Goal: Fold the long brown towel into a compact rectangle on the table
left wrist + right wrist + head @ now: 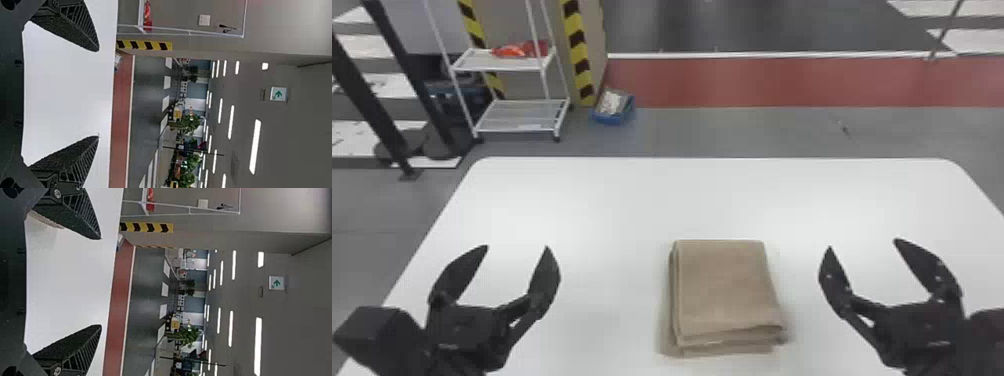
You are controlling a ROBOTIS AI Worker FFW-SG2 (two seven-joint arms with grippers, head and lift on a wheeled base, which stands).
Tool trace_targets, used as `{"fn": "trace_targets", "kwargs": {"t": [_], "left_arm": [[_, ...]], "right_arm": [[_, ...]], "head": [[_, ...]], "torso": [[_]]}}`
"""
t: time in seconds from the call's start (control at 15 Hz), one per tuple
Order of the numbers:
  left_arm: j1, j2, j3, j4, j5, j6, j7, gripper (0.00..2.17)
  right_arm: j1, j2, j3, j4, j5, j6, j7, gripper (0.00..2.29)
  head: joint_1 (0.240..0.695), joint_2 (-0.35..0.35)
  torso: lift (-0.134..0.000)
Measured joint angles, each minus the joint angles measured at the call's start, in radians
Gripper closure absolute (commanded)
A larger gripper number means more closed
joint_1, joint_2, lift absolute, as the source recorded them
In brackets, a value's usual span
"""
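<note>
My left gripper [517,247] and right gripper [862,243] hang over the white table [632,200], both with jaws wide and nothing between them; the brown towel [722,285] lies between the two, touching neither (folded, its layers showing along the near edge)

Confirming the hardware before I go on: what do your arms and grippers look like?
The left arm and right arm are black. The left gripper and right gripper each have two flat black fingers, tapering to points, with ribbed sides. Small pale specks dot the right gripper's.
</note>
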Motion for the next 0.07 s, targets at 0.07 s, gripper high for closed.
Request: {"fn": "trace_targets", "kwargs": {"t": [0.07], "left_arm": [[-0.001,0.000,0.001,0.000,0.001,0.000,0.002,0.08]], "right_arm": [[0.000,0.002,0.000,0.000,0.000,0.000,0.001,0.08]], "head": [[0.695,0.046]], "torso": [[-0.124]]}}
